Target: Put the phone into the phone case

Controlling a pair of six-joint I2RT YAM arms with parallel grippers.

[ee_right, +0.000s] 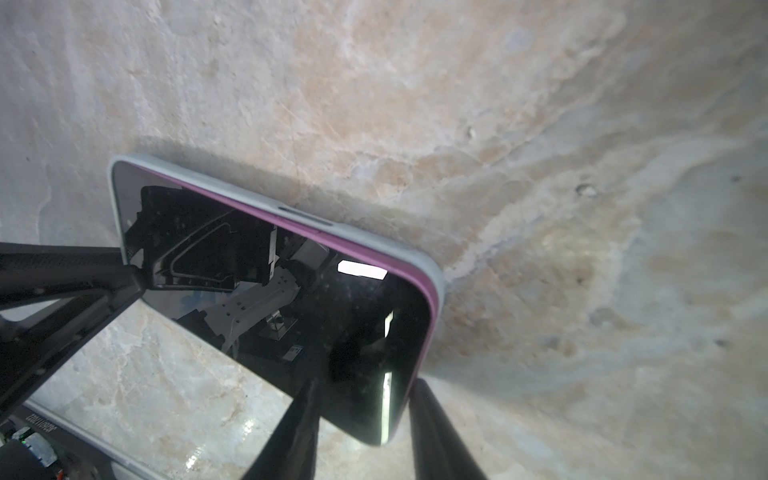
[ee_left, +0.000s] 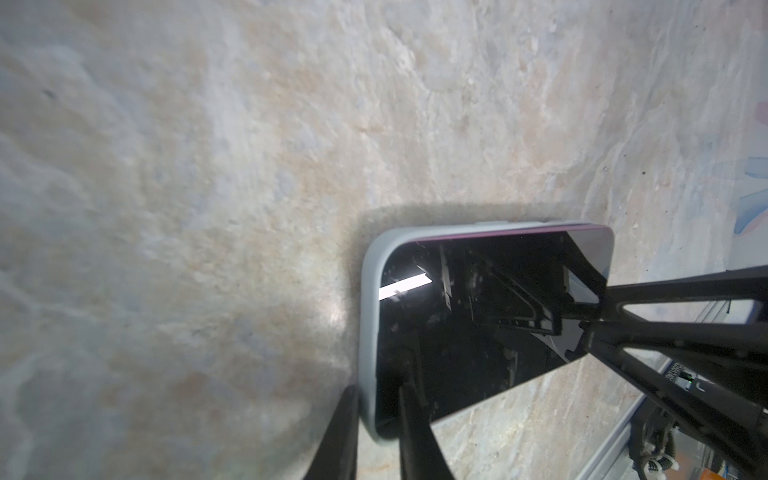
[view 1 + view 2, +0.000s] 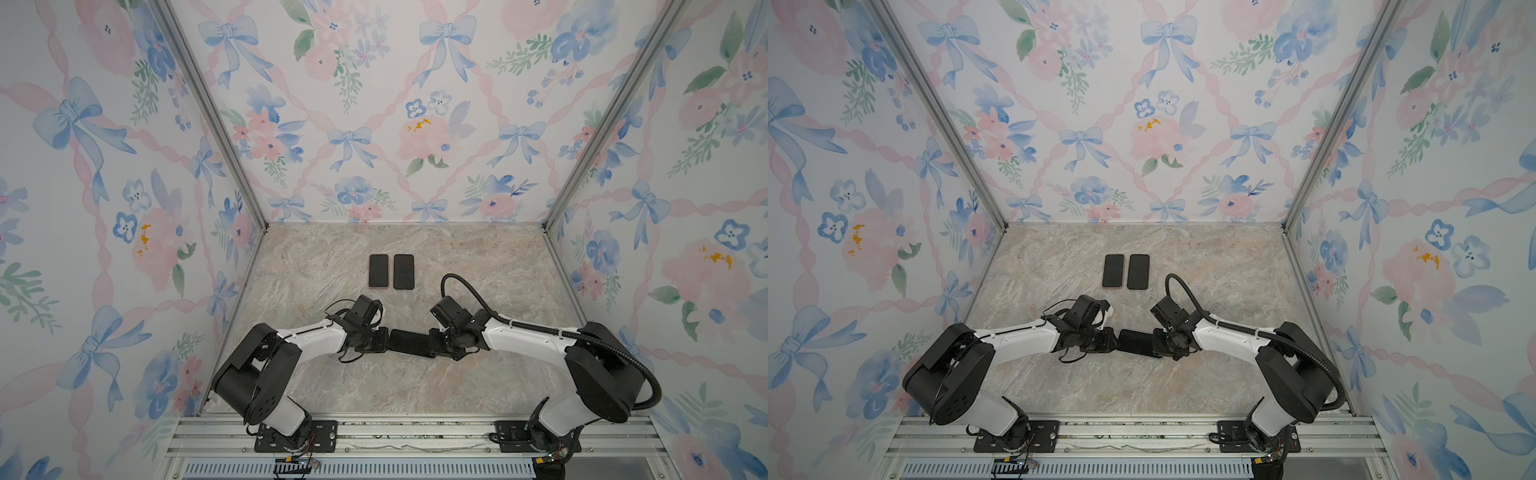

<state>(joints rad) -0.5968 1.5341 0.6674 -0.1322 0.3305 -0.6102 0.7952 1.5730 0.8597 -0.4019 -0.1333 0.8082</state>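
Floral-papered walls (image 3: 374, 104) enclose a marble worktop (image 3: 478, 257).

Findings: the phone (image 1: 291, 299) lies screen-up in the grey phone case (image 2: 370, 316), front-centre, bridged between both arms. At your left pincer (image 2: 379, 388) the end is seated, with the lip wrapped round the glass. That pincer is clenched on the phone case, one finger on the screen and one behind. Along the far side and at the right end the purple rim stands proud of the lip. I judge seating incomplete: that end needs pressing home. Your right pincer (image 1: 363, 382) straddles that end; whether it bites, I cannot tell.

Clearances: side walls are well apart. A pink-rimmed handset (image 3: 378, 271) and a dark handset (image 3: 403, 272) lie well behind. The front rail (image 3: 415, 432) is near the arm bases. Between the pincers, room is tight.
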